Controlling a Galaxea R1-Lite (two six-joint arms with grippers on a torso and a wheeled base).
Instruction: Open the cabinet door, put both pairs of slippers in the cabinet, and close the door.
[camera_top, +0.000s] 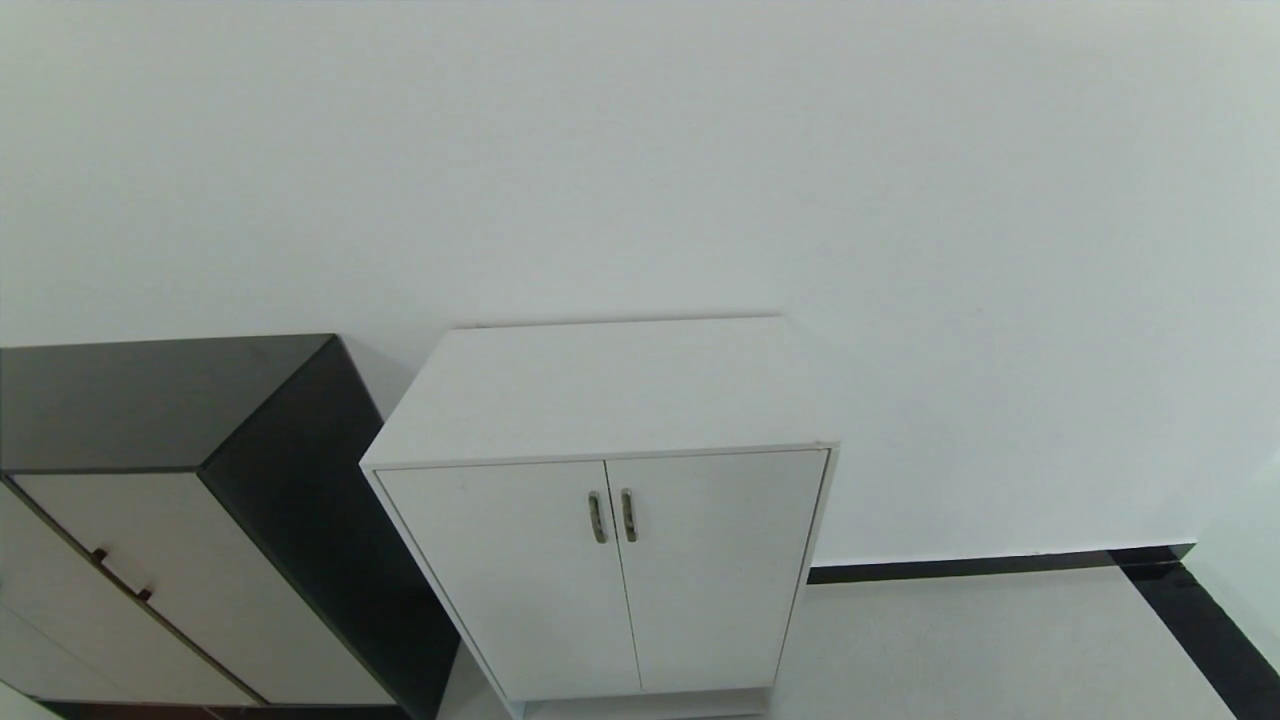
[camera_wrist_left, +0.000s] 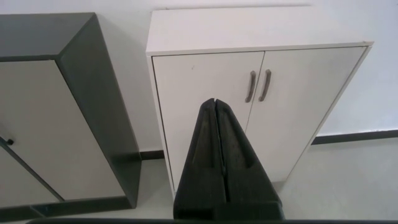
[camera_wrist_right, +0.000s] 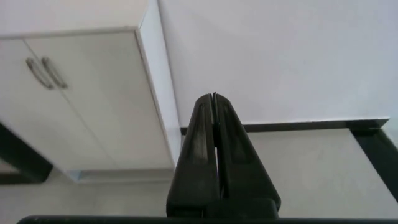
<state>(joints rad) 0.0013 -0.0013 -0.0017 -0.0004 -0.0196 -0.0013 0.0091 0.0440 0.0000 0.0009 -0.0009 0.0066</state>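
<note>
1. Where the head view looks down, a white cabinet (camera_top: 600, 390) stands against the wall (camera_top: 640, 150), its 2 doors (camera_top: 510, 580) shut and meeting at the middle.
2. At that seam, 2 upright metal handles (camera_top: 597, 517) sit side by side near the doors' top edge, 1 on each door.
3. On the robot's left a dark cabinet (camera_top: 290, 500) with pale fronts stands near the white one, turned at an angle to it.
4. To the right, pale floor (camera_top: 980, 640) meets the wall along a black strip (camera_top: 960, 568), which turns toward the camera at the far right.
5. From the left wrist, the left gripper (camera_wrist_left: 215, 102) has its 2 fingers pressed flat together, with only a thin line between them and nothing held.
6. It hangs in front of the cabinet (camera_wrist_left: 249, 31), apart from it, and lines up with the left door, beside the handles (camera_wrist_left: 250, 86).
7. A strip of wall shows between the white cabinet and the dark cabinet (camera_wrist_left: 93, 93).
8. From the right wrist, the right gripper (camera_wrist_right: 214, 96) is likewise fully closed, finger against finger, and grips nothing.
9. It sits off the cabinet's (camera_wrist_right: 81, 93) right side, over the floor (camera_wrist_right: 311, 162), with the strip (camera_wrist_right: 298, 126) and the wall (camera_wrist_right: 280, 56) behind it.
10. Both handles (camera_wrist_right: 37, 73) show on the shut doors, well apart from this gripper.
</note>
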